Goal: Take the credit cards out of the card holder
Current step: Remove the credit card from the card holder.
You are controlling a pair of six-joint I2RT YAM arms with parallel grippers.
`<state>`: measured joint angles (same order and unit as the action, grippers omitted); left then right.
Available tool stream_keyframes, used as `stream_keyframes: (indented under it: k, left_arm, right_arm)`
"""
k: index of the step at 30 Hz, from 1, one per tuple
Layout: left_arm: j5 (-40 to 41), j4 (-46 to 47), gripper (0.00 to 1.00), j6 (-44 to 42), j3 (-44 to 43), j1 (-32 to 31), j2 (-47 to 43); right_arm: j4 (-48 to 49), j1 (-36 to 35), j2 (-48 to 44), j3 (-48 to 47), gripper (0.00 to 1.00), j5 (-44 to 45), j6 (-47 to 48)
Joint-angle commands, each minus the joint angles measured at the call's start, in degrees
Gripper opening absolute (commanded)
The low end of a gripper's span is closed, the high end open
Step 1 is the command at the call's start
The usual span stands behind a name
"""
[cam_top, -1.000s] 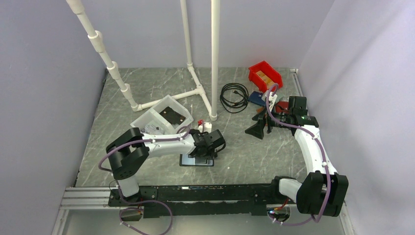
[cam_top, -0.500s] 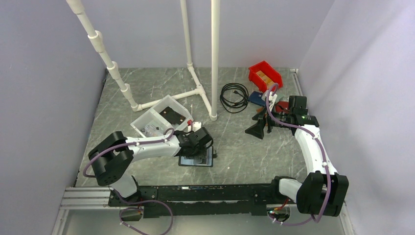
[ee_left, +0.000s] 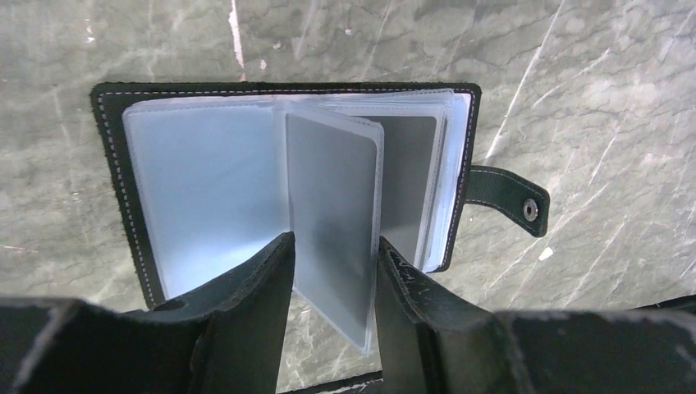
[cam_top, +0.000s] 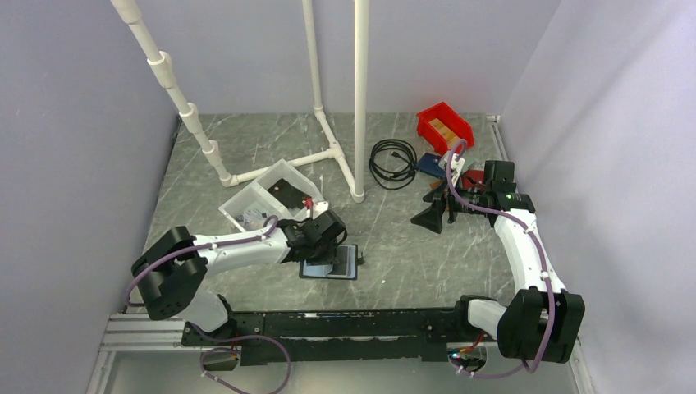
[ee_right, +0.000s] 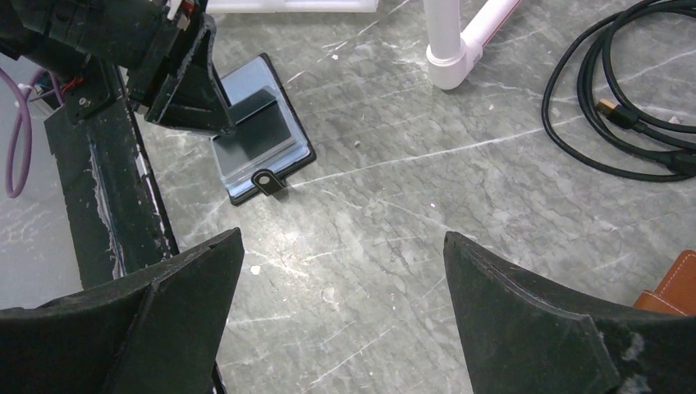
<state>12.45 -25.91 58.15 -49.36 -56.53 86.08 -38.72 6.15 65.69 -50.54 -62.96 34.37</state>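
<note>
Where the card holder [ee_left: 205, 172] lies open, left pincer [ee_left: 334, 242] half apart astride its grey sleeve [ee_left: 332, 180].

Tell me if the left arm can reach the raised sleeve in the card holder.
Probably yes: the left fingers flank the raised sleeve of the open card holder, with nothing in between.

Table [cam_top: 410, 246]: grey, marbled with white veins, enclosed on three sides by plain lilac walls [cam_top: 74, 123]; evenly lit.
</note>
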Motion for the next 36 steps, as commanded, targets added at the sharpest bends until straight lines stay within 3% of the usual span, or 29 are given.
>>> stream_keyframes:
  k: [1,11,24,29,33,36]
  left_arm:
    - [0.12,0.25,0.44,0.03,1.2,0.96,-3.34]
    - [0.34,-0.54,0.39,-0.32,3.8,2.27,-6.85]
    - [-1.39,0.58,0.17,-1.4,6.35,3.68,-10.41]
    - [-3.34,3.59,0.17,-2.26,8.75,4.58,-12.12]
    - [-4.62,6.34,0.3,-3.05,11.03,5.23,-14.54]
    - [-5.97,8.31,0.31,-3.63,12.63,6.08,-15.97]
  right_arm:
    - [0.05,-0.3,0.34,-2.28,0.94,-0.59,1.4]
    - [0.05,-0.44,0.42,-2.28,0.94,-0.55,1.47]
    - [-0.02,-0.61,0.66,-2.31,0.95,-0.44,1.49]
    - [-0.12,-0.83,0.88,-2.37,0.94,-0.45,1.58]
    - [0.17,-1.17,1.01,-2.15,0.95,-0.86,1.27]
    - [0.92,-2.37,1.33,-1.74,0.95,-1.62,0.39]
